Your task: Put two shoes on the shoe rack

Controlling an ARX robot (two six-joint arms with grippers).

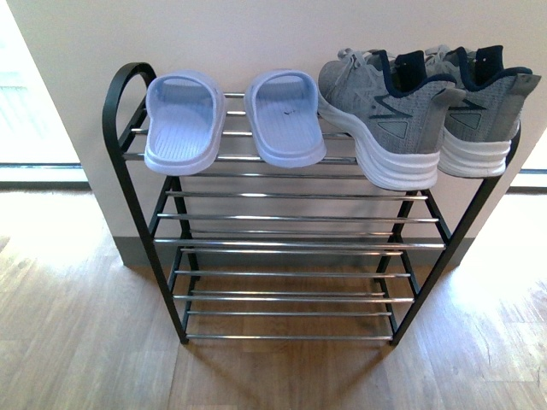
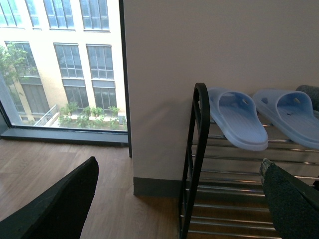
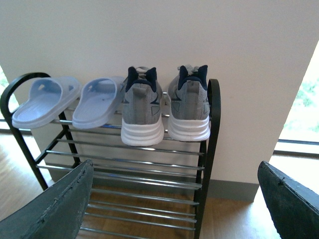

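Note:
Two grey knit sneakers with white soles stand side by side at the right end of the top shelf of the shoe rack [image 1: 291, 245], heels toward me: one [image 1: 389, 120] and the other [image 1: 483, 111]. They also show in the right wrist view [image 3: 142, 112] [image 3: 189, 109]. My left gripper [image 2: 182, 209] is open and empty, off the rack's left end [image 2: 199, 149]. My right gripper [image 3: 174, 204] is open and empty, in front of the rack's right end [image 3: 212, 149]. Neither arm shows in the front view.
Two light blue slippers [image 1: 182, 121] [image 1: 285, 115] lie on the left part of the top shelf. The lower chrome shelves [image 1: 295, 295] hold nothing. A beige wall [image 1: 282, 43] stands behind the rack, wooden floor [image 1: 85, 342] around it, windows on both sides.

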